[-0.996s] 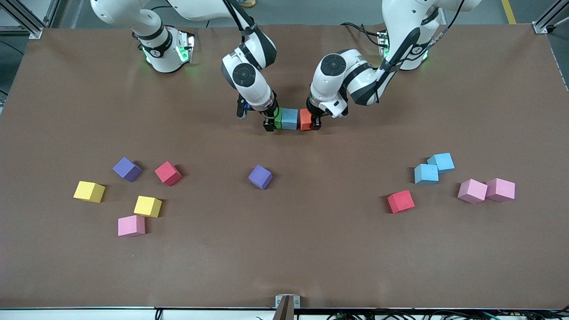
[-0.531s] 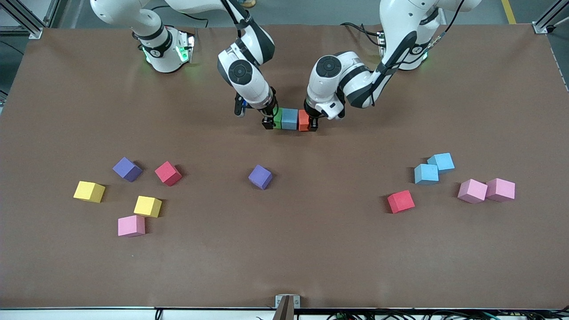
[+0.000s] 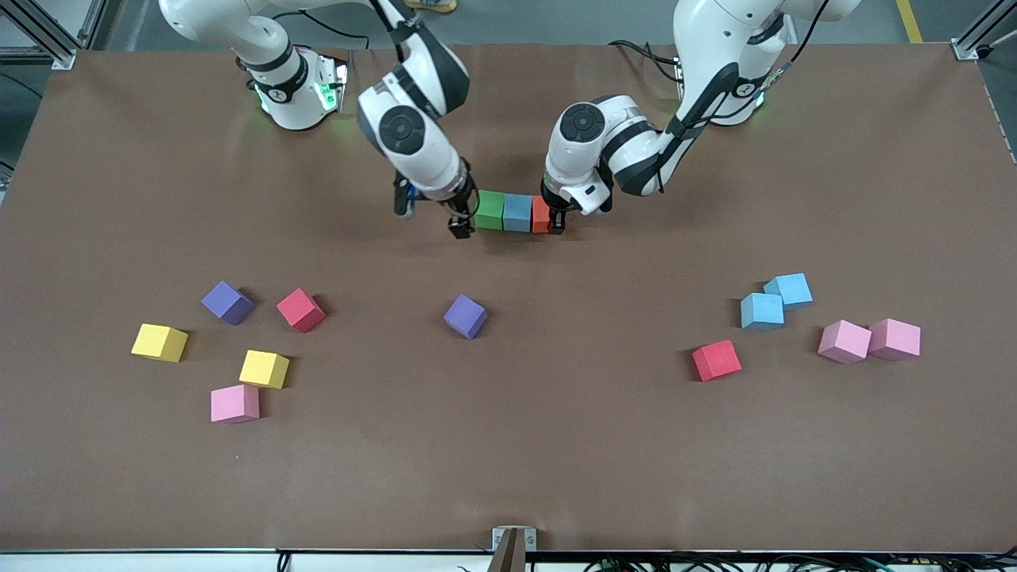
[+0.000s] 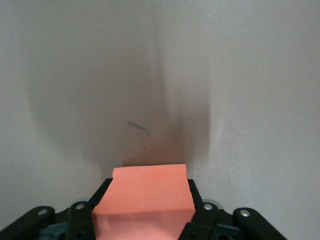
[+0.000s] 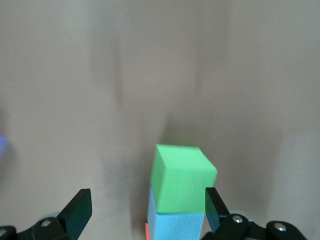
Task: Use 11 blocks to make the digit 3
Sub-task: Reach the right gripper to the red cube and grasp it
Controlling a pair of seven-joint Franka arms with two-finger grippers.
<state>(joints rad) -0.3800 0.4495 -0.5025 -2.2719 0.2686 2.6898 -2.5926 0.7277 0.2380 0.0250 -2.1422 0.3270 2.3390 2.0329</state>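
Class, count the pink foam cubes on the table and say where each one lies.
3. Two pink foam cubes touch each other toward the left arm's end of the table; the third lies toward the right arm's end, beside a yellow foam cube.
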